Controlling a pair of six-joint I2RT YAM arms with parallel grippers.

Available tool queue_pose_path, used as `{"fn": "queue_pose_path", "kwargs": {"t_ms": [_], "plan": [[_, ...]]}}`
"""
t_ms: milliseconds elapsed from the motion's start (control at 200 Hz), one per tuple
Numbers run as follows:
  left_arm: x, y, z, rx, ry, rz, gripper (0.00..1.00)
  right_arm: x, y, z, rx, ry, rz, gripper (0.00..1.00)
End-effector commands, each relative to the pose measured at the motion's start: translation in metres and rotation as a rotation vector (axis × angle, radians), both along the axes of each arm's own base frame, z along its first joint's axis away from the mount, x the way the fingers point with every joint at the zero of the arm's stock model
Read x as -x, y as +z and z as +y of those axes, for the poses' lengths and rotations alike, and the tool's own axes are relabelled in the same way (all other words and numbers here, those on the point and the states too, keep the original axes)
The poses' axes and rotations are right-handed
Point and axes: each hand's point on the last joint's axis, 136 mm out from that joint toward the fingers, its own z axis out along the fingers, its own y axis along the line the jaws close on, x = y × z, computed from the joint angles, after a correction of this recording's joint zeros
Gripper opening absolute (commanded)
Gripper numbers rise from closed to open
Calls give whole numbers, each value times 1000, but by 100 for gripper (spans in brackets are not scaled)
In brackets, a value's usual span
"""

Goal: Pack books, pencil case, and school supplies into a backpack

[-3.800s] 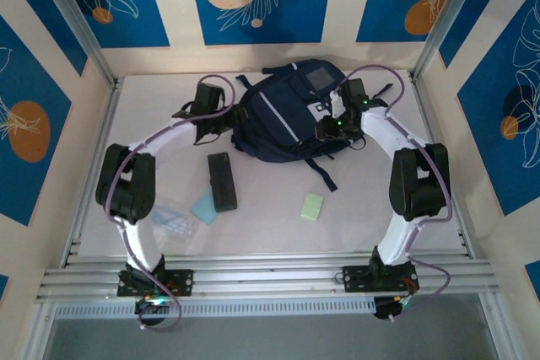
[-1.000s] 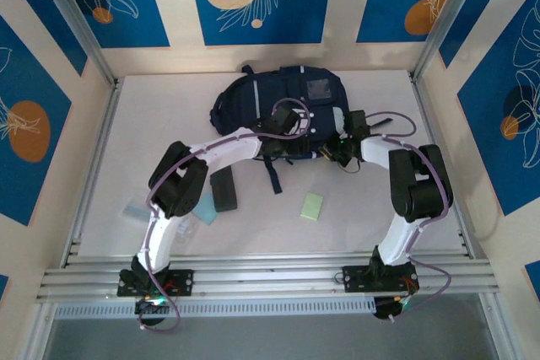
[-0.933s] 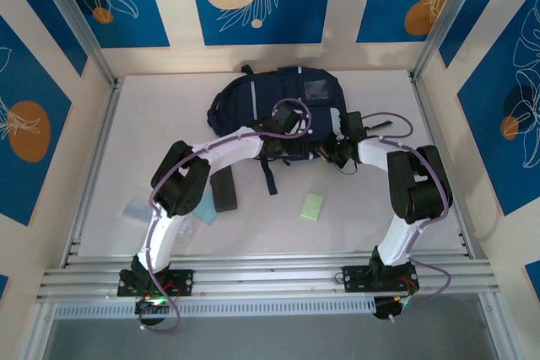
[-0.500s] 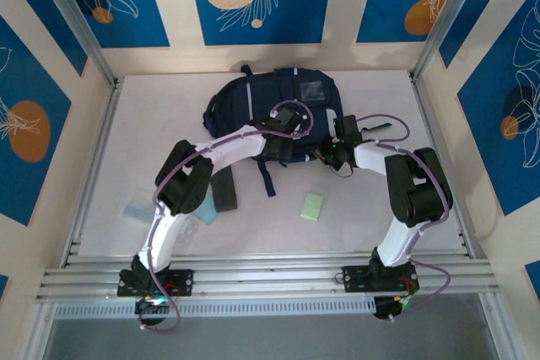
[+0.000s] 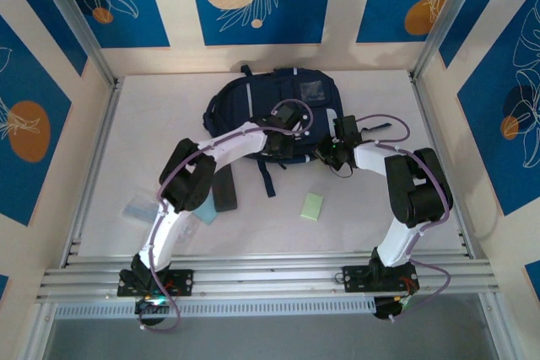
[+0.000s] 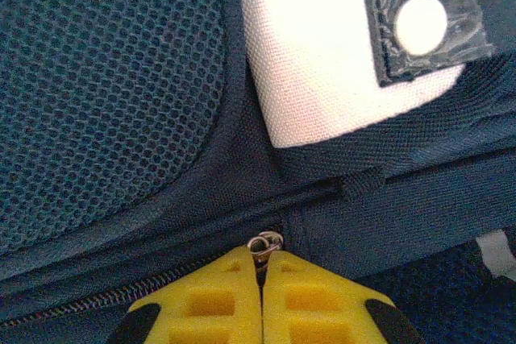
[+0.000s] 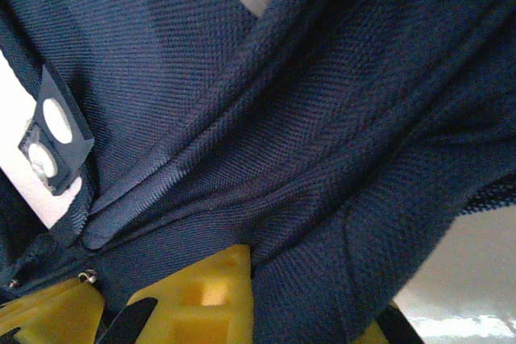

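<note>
Top view: the backpack [image 5: 270,99] lay flat at the far middle of the desk [image 5: 380,217]. The left gripper [image 5: 289,142] and right gripper [image 5: 326,153] both sat at its near edge. Nearer the bases, on the desk, lay the pencil case [image 5: 224,190], blue pad [image 5: 205,211], clear piece [image 5: 138,206] and green pad [image 5: 312,206].

Left wrist: yellow fingers [image 6: 218,304] pressed together, pinching the zip pull [image 6: 265,242].

Right wrist: fingers [image 7: 205,288] pinched a fold of backpack fabric.

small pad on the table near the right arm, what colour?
Pale green pad; clearest in the top external view.
</note>
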Motion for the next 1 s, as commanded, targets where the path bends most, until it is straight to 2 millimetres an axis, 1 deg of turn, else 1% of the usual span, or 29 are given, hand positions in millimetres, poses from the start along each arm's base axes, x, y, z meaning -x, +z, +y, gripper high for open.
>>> {"fn": "queue_pose_path", "kwargs": {"t_ms": [0, 155, 225, 315, 400, 485, 630, 735, 790, 855, 920, 995], "plan": [[11, 12, -18, 83, -49, 59, 0, 19, -2, 10, -9, 64, 34, 0], [6, 44, -12, 104, -69, 19, 0, 19, -3, 9, -3, 69, 33, 0], [5, 52, -10, 122, -72, 21, 0, 19, -3, 9, 0, 71, 31, 0], [2, 53, -4, 128, -73, 32, 0, 18, -3, 8, 2, 69, 31, 0], [0, 48, 5, 72, -83, 32, 0, 19, -4, 8, 4, 70, 31, 0], [2, 40, 10, 22, -105, 50, 0, 19, -4, 7, 8, 70, 32, 0], [9, 21, 7, 7, -130, 111, 0, 18, -3, 7, 8, 69, 29, 0], [14, 12, 3, 22, -137, 146, 0, 18, -3, 7, 11, 69, 29, 0], [15, 10, 0, 32, -140, 155, 8, 18, -3, 7, 12, 70, 28, 0], [16, 8, -3, 37, -143, 159, 15, 18, -3, 6, 16, 71, 29, 0], [16, 6, -2, 31, -142, 160, 24, 17, -2, 6, 16, 71, 26, 0], [17, 2, -1, 17, -147, 168, 28, 17, -2, 5, 17, 71, 26, 0]]}}
